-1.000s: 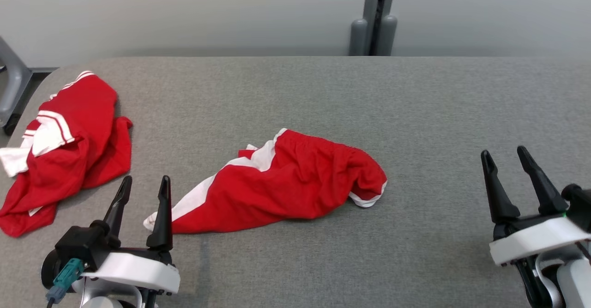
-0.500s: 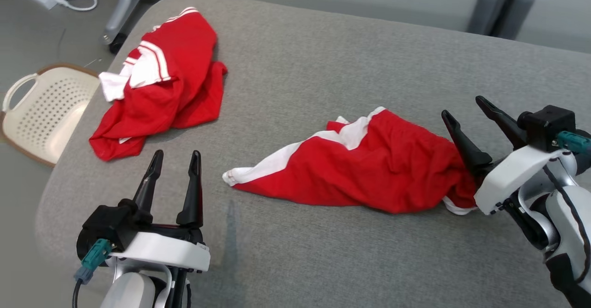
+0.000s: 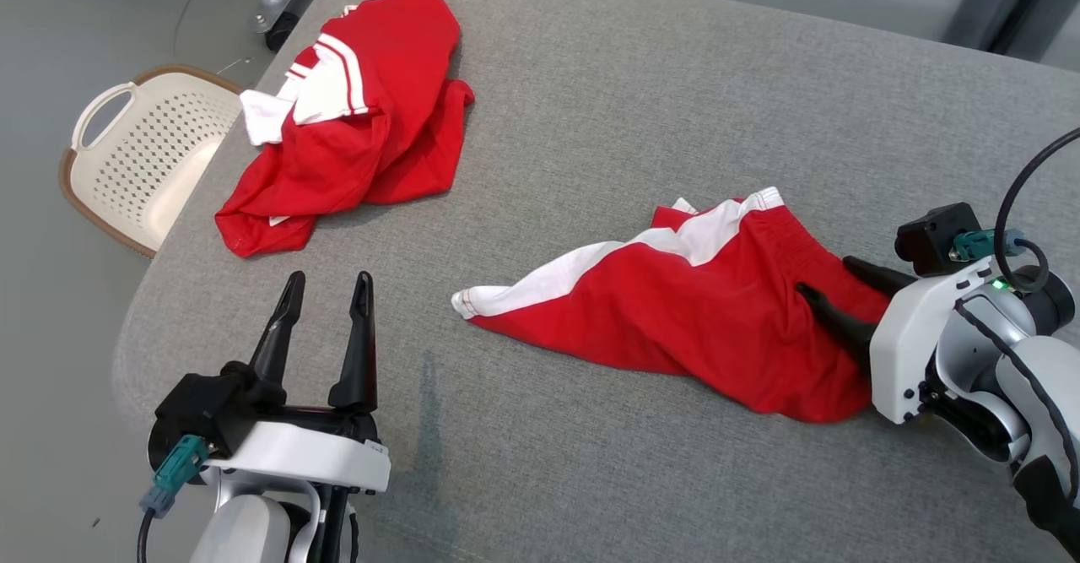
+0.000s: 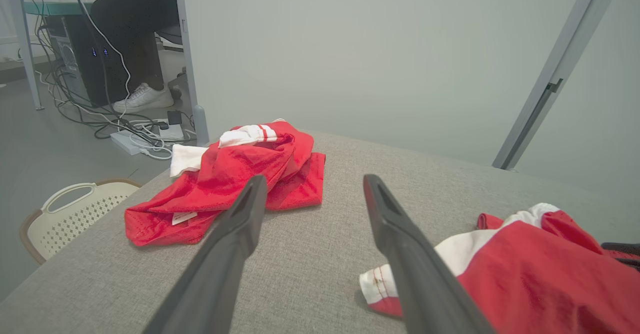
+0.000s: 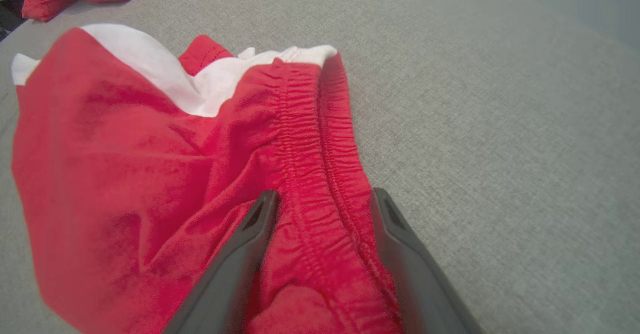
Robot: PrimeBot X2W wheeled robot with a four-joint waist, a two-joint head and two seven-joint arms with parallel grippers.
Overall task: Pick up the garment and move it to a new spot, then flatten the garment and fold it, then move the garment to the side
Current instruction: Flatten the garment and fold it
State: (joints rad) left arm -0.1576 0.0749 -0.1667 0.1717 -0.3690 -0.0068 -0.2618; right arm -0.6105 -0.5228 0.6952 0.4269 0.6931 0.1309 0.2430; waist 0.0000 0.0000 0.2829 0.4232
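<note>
Closest, at the lower left of the head view, the left gripper (image 3: 330, 280) hovers over the gray table (image 3: 641, 90), its two fingers spread wide with nothing between them. Across at the right, the right gripper (image 3: 825, 276) lies low against the shorts (image 3: 666, 327), pointing toward the robot's left. Its wrist view shows the jaws well apart, one finger on each side of the gathered elastic waistband (image 5: 320, 138), both touching the red cloth. The band runs up between them and is not pinched, so the grip is not closed on it. The shorts lie crumpled on the table top, right of the middle. Their waistband end is under the right gripper, and a leg with a white side stripe (image 3: 591, 267) stretches out toward the left gripper, its hem well apart from those fingers. Farther back on the left, near the table's edge, sits a second heap, a red and white shirt (image 3: 363, 132), apart from the shorts. Beyond the edge a cream basket (image 3: 143, 158) stands on the floor (image 3: 51, 310).
</note>
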